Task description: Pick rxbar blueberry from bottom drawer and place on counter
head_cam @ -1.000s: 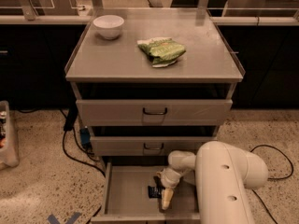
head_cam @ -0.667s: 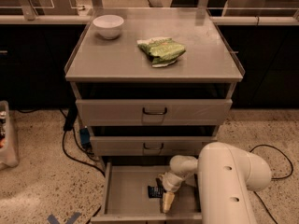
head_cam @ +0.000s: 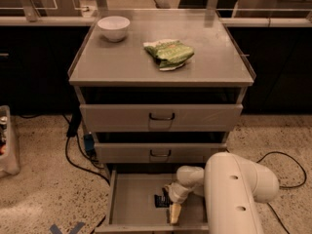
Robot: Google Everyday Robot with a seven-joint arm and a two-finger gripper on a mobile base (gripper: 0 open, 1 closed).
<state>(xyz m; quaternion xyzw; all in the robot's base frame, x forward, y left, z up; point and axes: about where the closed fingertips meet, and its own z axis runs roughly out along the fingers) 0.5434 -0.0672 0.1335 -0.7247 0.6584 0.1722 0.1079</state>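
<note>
The bottom drawer [head_cam: 131, 199] is pulled open at the foot of the cabinet, showing its flat grey floor. The rxbar blueberry [head_cam: 161, 201], a small dark bar, lies on that floor near the middle right. My gripper [head_cam: 174, 211] reaches down into the drawer from my white arm [head_cam: 234, 189], its pale tip just right of and touching or nearly touching the bar. The counter [head_cam: 122, 57] is the grey cabinet top above.
A white bowl [head_cam: 113, 28] stands at the counter's back left and a green snack bag [head_cam: 168, 53] lies near its middle. Two shallower drawers [head_cam: 161, 117] sit above, closed. Dark cables [head_cam: 78, 150] trail on the floor at left.
My arm has shifted slightly right and lower in the drawer. The bar has stayed where it was.
</note>
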